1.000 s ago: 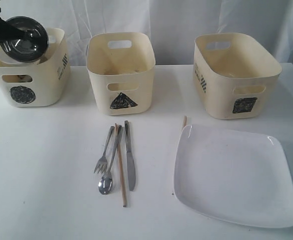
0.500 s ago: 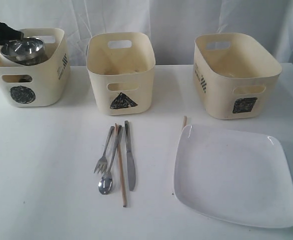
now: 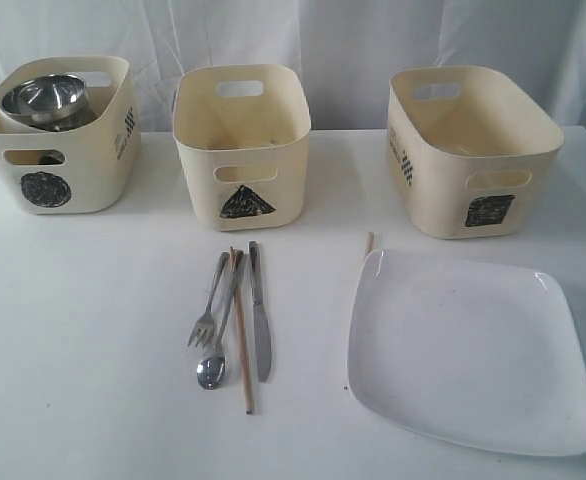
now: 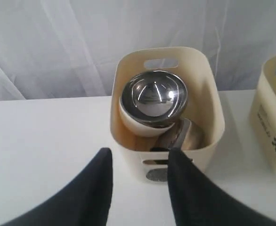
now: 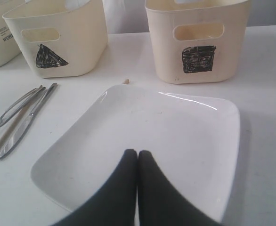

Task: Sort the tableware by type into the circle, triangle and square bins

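The steel bowl (image 3: 43,97) rests in the small white bowl (image 4: 133,126) inside the circle bin (image 3: 83,165), with a steel mug (image 4: 181,136) lying beside them. My left gripper (image 4: 139,157) is open and empty, up and back from that bin, and out of the exterior view. On the table lie the fork (image 3: 209,305), spoon (image 3: 216,350), knife (image 3: 260,320) and a wooden chopstick (image 3: 243,350), in front of the triangle bin (image 3: 241,150). The large white plate (image 3: 468,350) lies before the square bin (image 3: 473,150). My right gripper (image 5: 138,154) is shut and empty short of the plate (image 5: 175,132).
A second chopstick's tip (image 3: 369,240) pokes out from under the plate's far edge. The three bins stand in a row along the back of the white table, with a white curtain behind them. The triangle bin and the square bin show nothing inside from here.
My left gripper opened and let the steel bowl go into the circle bin, then drew back out of the exterior view. The right gripper has not moved.
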{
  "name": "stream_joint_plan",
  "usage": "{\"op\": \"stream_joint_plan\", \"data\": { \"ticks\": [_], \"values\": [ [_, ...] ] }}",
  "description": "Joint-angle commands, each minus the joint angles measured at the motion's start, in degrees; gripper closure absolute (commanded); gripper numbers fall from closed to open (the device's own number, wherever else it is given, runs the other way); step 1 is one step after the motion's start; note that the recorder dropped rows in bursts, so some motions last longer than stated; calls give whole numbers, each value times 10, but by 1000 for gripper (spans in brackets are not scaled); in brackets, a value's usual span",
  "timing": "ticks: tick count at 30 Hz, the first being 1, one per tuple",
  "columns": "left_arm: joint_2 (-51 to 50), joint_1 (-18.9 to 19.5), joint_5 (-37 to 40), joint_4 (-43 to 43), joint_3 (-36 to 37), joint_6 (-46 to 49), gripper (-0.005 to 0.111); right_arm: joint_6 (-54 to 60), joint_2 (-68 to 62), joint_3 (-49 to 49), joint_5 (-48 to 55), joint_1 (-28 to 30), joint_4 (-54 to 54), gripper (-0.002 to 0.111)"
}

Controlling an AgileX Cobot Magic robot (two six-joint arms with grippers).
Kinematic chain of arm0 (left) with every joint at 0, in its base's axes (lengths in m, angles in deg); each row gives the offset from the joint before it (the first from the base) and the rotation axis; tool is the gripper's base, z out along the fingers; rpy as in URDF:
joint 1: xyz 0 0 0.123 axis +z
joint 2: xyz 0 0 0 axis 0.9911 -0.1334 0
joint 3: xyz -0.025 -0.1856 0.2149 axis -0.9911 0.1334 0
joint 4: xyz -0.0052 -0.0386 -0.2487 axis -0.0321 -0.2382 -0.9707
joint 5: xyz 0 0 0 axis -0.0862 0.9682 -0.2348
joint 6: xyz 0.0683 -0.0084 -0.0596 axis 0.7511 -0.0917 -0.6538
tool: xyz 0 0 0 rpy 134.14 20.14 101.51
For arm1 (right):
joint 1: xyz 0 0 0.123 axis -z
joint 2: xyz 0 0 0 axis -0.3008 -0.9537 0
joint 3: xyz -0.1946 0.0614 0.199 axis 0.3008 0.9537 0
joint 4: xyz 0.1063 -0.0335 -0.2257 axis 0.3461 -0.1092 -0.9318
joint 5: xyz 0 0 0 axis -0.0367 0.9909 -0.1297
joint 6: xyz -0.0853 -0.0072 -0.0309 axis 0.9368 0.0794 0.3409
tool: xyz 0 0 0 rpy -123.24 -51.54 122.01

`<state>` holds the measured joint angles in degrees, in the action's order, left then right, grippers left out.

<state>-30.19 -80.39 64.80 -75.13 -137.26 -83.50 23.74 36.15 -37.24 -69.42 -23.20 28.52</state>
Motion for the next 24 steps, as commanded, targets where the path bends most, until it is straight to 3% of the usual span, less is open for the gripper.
{"op": "stream_joint_plan", "data": {
  "ticks": [1,7,11,19,24],
  "values": [
    [163,1,-5,-13,130,-5,63,6,4,0,-4,5,-1,108],
    [367,1,15,-38,263,-5,63,6,4,0,-4,5,-1,108],
    [481,1,73,-41,317,-5,63,6,4,0,-4,5,-1,108],
    [586,1,337,-48,325,-59,63,6,4,0,-4,5,-1,108],
    [609,1,380,-48,325,-52,63,6,4,0,-4,5,-1,108]
  ]
}}
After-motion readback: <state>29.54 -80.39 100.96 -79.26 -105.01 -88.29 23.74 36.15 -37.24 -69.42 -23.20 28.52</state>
